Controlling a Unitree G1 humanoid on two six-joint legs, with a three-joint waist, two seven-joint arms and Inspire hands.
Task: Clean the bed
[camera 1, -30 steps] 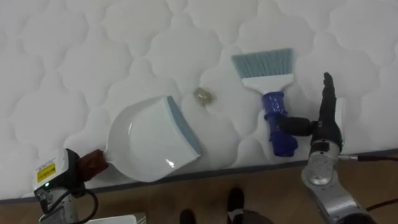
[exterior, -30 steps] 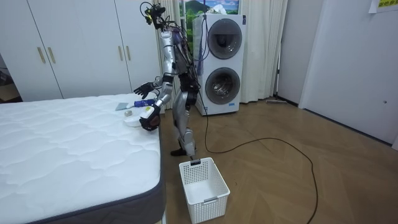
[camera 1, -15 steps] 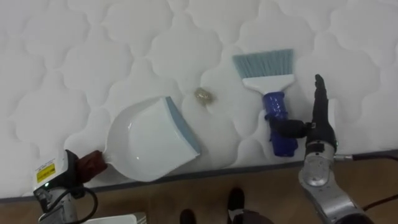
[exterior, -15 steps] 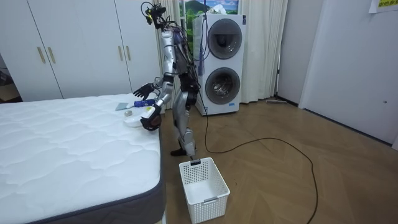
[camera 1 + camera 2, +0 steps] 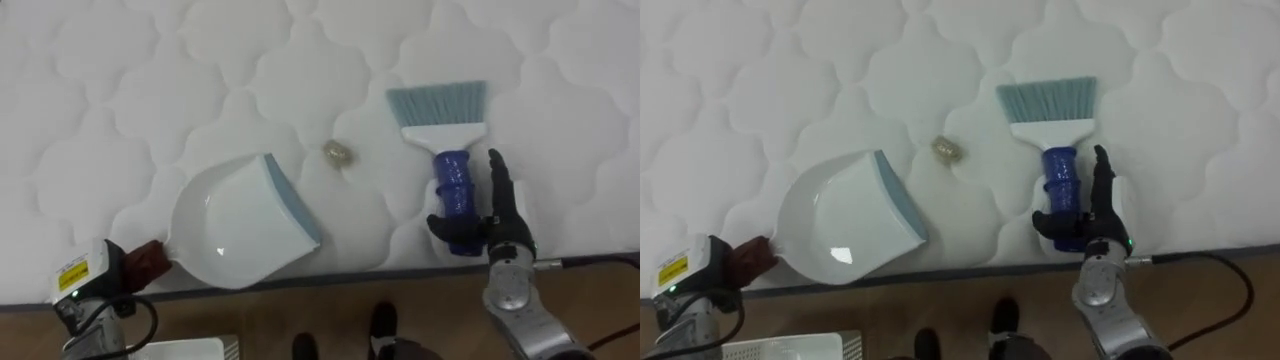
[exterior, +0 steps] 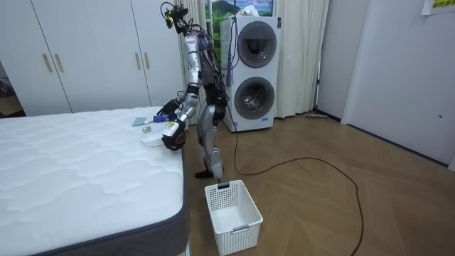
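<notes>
Right robot hand point(image 5: 503, 222) fingers straight beside brush point(image 5: 440, 120) | left robot hand point(image 5: 143, 262) grips dustpan point(image 5: 225, 225) | quilted mattress point(image 5: 120, 90) | wood floor point(image 6: 320, 206)

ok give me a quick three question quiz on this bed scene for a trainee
1. True or false: the scrap already lies inside the dustpan.
2. The right hand stands beside which part of the brush? A the bristles, B the blue handle, C neither, it is over at the dustpan.
3. Fill in: the scrap lies on the mattress between the dustpan and the ____.

Key: 1 false; 2 B; 3 brush.
</notes>
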